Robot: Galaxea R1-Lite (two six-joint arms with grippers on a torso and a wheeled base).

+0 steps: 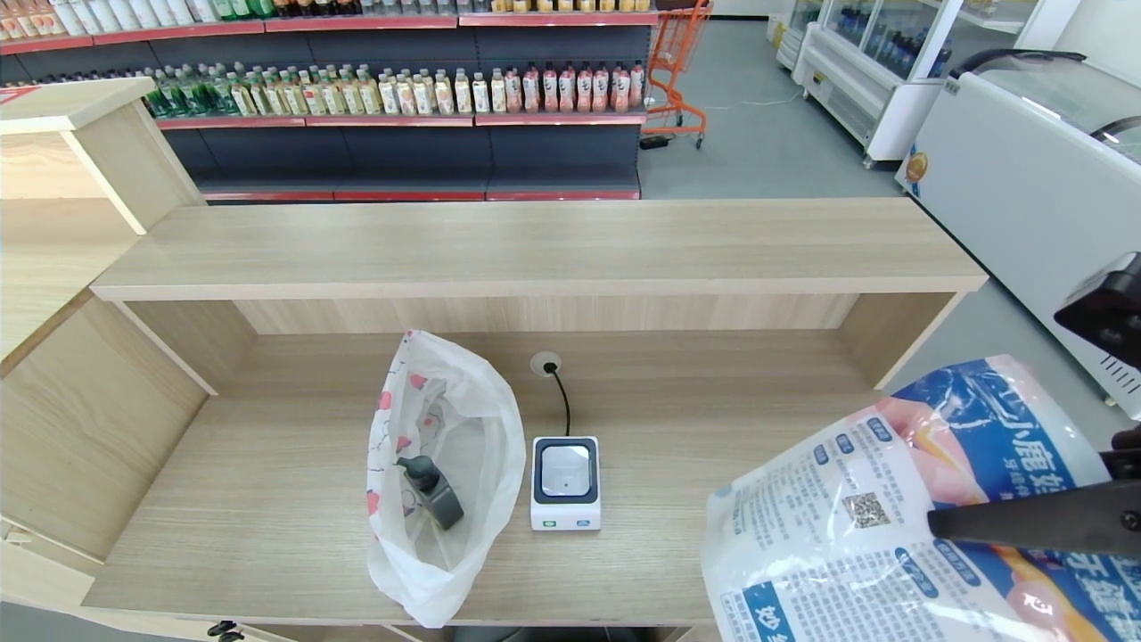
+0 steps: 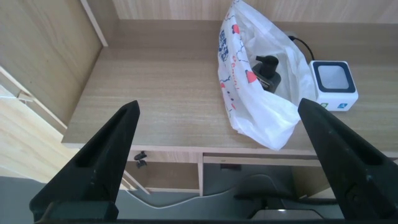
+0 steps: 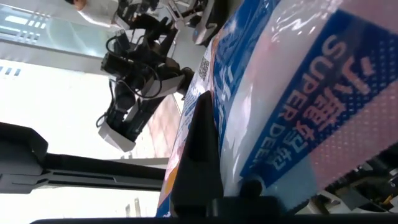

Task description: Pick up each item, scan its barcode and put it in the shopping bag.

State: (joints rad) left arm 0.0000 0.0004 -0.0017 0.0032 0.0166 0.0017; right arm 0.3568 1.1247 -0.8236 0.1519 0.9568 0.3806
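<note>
Pinching a blue-and-white pouch (image 1: 847, 535), the right gripper (image 1: 980, 524) has its jaws clenched on the pouch's edge. One dark jaw lies across the printed face and the other is hidden behind it. The pouch hangs in the air over the desk's (image 1: 267, 499) near right corner, close to the head camera, with a small square code on the side facing up. In the right wrist view, that jaw presses flat against the pouch (image 3: 292, 93) at the gripper (image 3: 205, 124).

The left gripper (image 2: 219, 106) hovers off the desk's (image 2: 161, 93) near edge, its jaws spread wide and grasping nothing.

On the desk, a white plastic bag (image 1: 481, 401) lies with its mouth open. Inside it is a dark pump bottle (image 1: 432, 490), standing roughly upright. The left wrist view shows the bag (image 2: 249, 106) and bottle (image 2: 268, 71) too. Just beside the bag on its right, and apart from it, sits a white scanner (image 1: 565, 481) with its window facing up. A black cable (image 1: 563, 397) runs from the scanner back to a round hole in the desk.

Behind that rises a wooden ledge (image 1: 535, 245). Farther off stand shelves of bottles (image 1: 401, 89), an orange cart (image 1: 677, 62) and white freezers (image 1: 1007, 169).
</note>
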